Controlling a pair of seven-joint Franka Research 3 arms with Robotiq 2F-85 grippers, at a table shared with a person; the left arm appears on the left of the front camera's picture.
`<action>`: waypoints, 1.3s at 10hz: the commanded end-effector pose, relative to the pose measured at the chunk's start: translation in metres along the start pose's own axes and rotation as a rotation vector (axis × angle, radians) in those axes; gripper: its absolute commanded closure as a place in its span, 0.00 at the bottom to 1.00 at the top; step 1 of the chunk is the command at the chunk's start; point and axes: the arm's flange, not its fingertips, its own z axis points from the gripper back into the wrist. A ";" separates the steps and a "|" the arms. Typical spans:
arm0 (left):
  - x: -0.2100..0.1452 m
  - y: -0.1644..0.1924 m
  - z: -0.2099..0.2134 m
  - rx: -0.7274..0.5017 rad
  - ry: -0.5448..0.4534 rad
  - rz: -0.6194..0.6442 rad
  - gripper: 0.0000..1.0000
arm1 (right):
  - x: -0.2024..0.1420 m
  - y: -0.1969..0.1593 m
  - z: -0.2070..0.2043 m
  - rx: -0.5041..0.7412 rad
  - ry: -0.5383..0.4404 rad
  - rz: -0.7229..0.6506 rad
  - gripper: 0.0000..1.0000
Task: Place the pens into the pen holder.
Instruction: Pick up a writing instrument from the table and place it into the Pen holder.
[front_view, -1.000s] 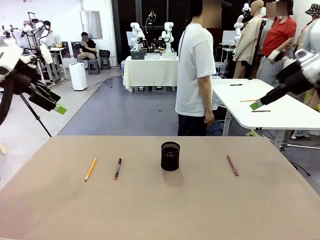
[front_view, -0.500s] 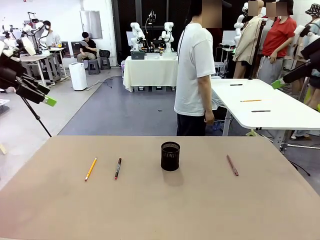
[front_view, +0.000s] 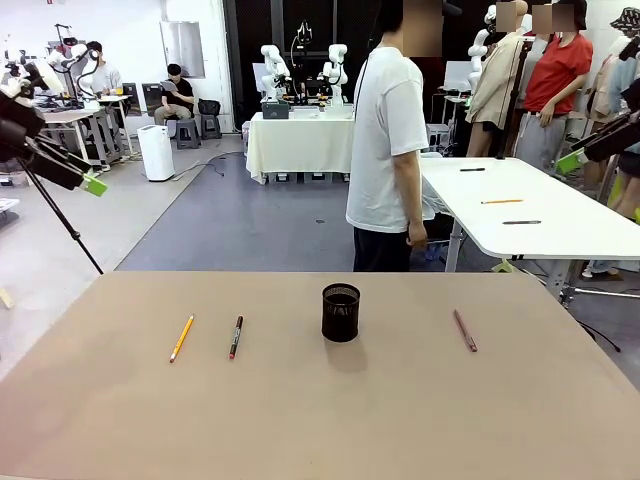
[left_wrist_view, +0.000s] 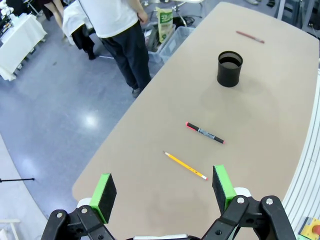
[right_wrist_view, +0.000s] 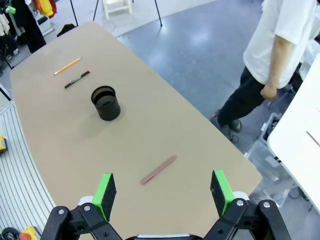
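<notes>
Retreating up and outward with left gripper (left_wrist_view: 163, 190) and right gripper (right_wrist_view: 162, 191) open, empty, leaving three pens (front_view: 236, 337) flat on the counter (front_view: 320, 420) beside the pen holder (front_view: 340, 312); none placed.

The holder (front_view: 340, 312) is set upright near the middle of the table (front_view: 320, 420). A pen (front_view: 236, 337) is laid to the holder's left, and a pencil (front_view: 181, 338) farther left. A second pen (front_view: 465, 330) is laid well to the holder's right. A person (front_view: 390, 150) is seen behind the holder, beyond the table.
</notes>
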 end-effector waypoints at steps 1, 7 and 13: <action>0.008 0.007 0.003 -0.022 -0.014 0.018 0.00 | -0.009 0.001 -0.008 -0.027 0.011 0.001 0.00; 0.004 0.003 0.002 -0.003 -0.004 0.002 0.00 | 0.000 0.000 0.000 0.000 0.000 0.000 0.00; 0.004 0.003 0.002 -0.003 -0.004 0.002 0.00 | 0.008 0.035 -0.024 0.000 0.160 -0.142 0.00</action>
